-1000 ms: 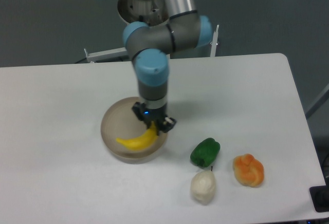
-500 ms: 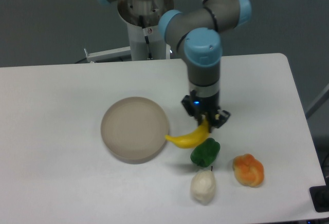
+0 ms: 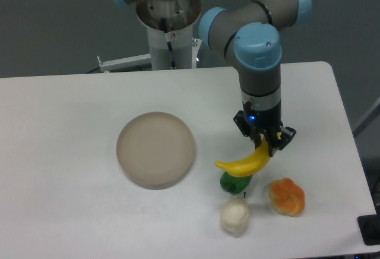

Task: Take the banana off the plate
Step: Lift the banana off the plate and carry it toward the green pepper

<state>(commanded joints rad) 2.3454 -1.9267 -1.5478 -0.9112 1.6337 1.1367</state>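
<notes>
Fixed cam, only view. Pincer [image 3: 265, 142] is pinched on the banana [image 3: 244, 164] at its upper right end; fingers point down from the blue-capped wrist. Banana hangs clear of the tabletop [image 3: 71, 152], curving down and left, tip out toward the plate [image 3: 155, 149] but well apart from it. It sits well above the green fruit [image 3: 234, 182], partly covering it; they don't touch. Plate is bare, left of the arm. White fruit [image 3: 235, 217] lies below the green one, lumpy orange fruit [image 3: 287, 196] to the right, near the pincer.

Handling, as judged: banana looks like smooth plastic, so prob. light, stiff and a bit slick. Won't bruise or bend, but an end grip leaves most of the length cantilevered, so it could pivot or slip in the jaws under quick moves. A hold nearer mid-body, across the narrow thickness, would be steadier. Lift looks done w/ banana off the plate; the tip is high enough to clear the green fruit.
</notes>
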